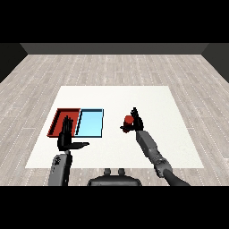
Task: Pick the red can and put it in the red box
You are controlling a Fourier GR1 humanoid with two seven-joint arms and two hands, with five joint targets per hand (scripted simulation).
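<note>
I'm curling my right hand (135, 122) round the red can (129, 120), left hand (67, 134) open, needing an upright carry left past the light blue tray (91, 123) into the red tray (60, 117).

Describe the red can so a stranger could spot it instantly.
Start at the white table and find the two trays lying side by side on its left half. Look right of the light blue tray: the red can is the small cylinder at the right hand, the only red thing off the trays.
</note>
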